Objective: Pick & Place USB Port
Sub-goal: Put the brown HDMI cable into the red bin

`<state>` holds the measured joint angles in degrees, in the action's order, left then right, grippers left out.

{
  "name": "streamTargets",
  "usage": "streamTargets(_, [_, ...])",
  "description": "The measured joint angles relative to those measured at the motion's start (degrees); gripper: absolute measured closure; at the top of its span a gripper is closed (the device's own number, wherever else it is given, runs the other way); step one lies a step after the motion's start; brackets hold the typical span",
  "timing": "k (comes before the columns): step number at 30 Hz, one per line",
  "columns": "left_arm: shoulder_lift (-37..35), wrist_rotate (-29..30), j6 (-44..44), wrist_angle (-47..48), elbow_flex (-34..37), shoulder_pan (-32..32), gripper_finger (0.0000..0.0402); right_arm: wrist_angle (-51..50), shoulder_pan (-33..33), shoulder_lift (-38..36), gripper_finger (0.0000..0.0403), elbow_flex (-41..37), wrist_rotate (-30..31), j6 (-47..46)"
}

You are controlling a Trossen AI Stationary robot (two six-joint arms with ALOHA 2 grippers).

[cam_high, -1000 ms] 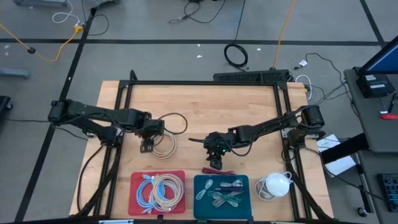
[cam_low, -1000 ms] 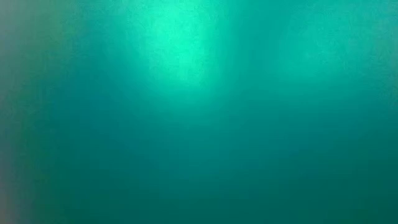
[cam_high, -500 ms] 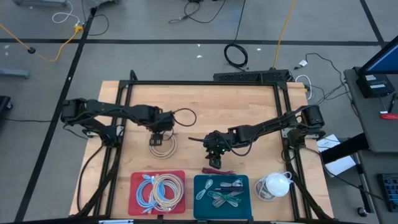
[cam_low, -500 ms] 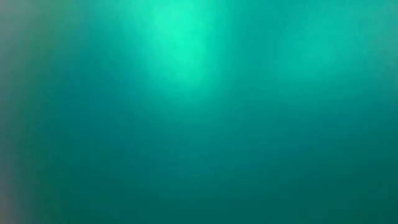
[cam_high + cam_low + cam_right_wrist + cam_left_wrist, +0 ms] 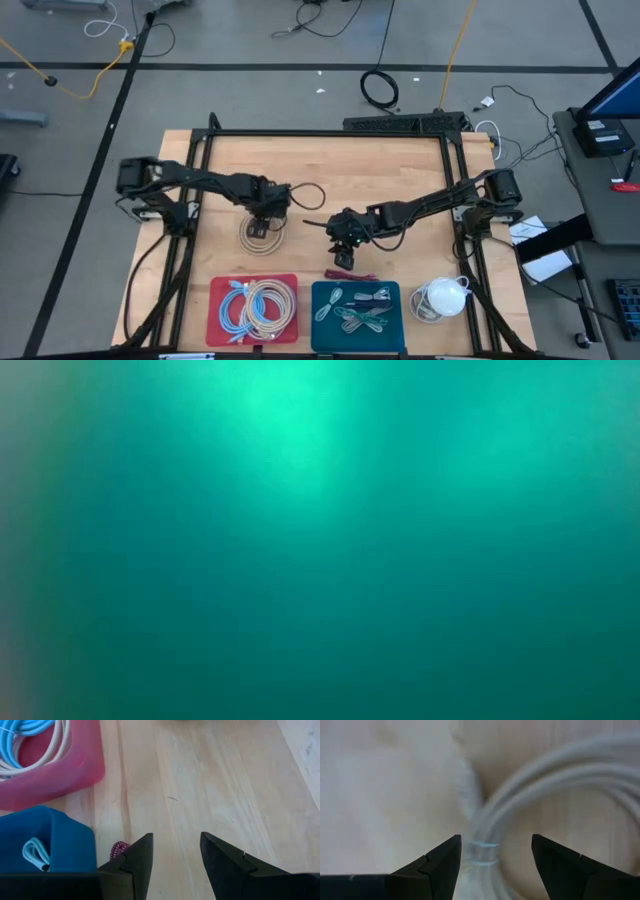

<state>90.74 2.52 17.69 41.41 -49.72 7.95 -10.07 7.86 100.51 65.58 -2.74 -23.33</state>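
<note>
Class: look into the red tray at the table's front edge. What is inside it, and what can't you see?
The red tray holds a coiled light-blue cable beside a coiled white cable. Whatever lies beneath those coils, including most of the tray floor, is covered.

A robot lab or workshop room

A wooden table with a black metal frame stands on a grey floor marked with dark tape lines. Loose wires lie on the floor past the far side of the table: a yellow cable, a black coil and a white cord. A black power strip sits at the table's far edge. Two dark robot arms are fixed to the table sides.
</note>
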Motion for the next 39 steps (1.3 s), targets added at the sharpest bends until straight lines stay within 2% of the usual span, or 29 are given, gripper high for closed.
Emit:
streamTargets(4, [6.66, -1.97, -0.28, 0.76, -0.55, -0.45, 0.0156, -0.03, 0.02, 0.00, 0.0248, 0.00, -0.02, -0.18])
streamTargets(7, [8.92, -1.92, -1.23, 1.00, -0.97, -0.48, 0.0158, -0.01, 0.02, 0.00, 0.0248, 0.00, -0.02, -0.20])
streamTargets(9, [9.17, -1.61, -3.42, 1.30, -1.20, -0.22, 0.0177, 0.09, 0.02, 0.00, 0.0248, 0.00, -0.02, -0.42])
streamTargets(11, [9.20, -1.65, -6.03, 2.33, -1.89, 0.10, 0.0222, 0.00, 0.02, 0.00, 0.0248, 0.00, -0.02, -0.44])
streamTargets(14, [8.85, -1.44, -8.86, 5.05, -3.97, 1.20, 0.0329, 0.02, -0.02, 0.00, 0.0248, 0.00, -0.04, -0.44])
streamTargets(15, [8.58, -1.48, -9.97, 6.19, -5.02, 1.83, 0.0354, 0.09, -0.02, 0.00, 0.0248, 0.00, -0.04, -0.44])
streamTargets(21, [5.79, -0.18, -20.70, 15.82, -14.71, 6.85, 0.0353, 0.49, -0.41, 0.00, 0.0248, 0.00, -0.19, -1.70])
streamTargets(26, [2.75, -11.63, -30.20, 30.00, -24.34, 10.37, 0.0353, 1.25, -0.39, 0.00, 0.0248, 0.00, -0.33, -2.73])
streamTargets(29, [0.25, -15.26, -33.59, 38.78, -28.74, 9.75, 0.0353, 1.27, -0.39, 0.00, 0.0248, 0.00, -0.31, -3.71])
streamTargets(31, [-1.91, -17.47, -36.00, 43.51, -30.46, 7.97, 0.0353, 1.29, -0.40, 0.00, 0.0248, 0.00, -0.31, -4.07])
streamTargets(33, [-5.17, -20.54, -38.92, 44.41, -31.08, 4.86, 0.0353, 1.35, -0.60, 0.00, 0.0248, 0.00, -0.31, -4.07])
streamTargets(36, [-9.68, -23.62, -47.12, 42.60, -31.12, -1.74, 0.0353, 1.60, -1.28, 0.00, 0.0248, 0.00, -0.33, -4.09])
streamTargets(39, [-13.58, -22.96, -57.74, 39.31, -30.36, -10.83, 0.0353, 1.55, -2.36, 0.00, 0.0248, 0.00, -0.39, -4.09])
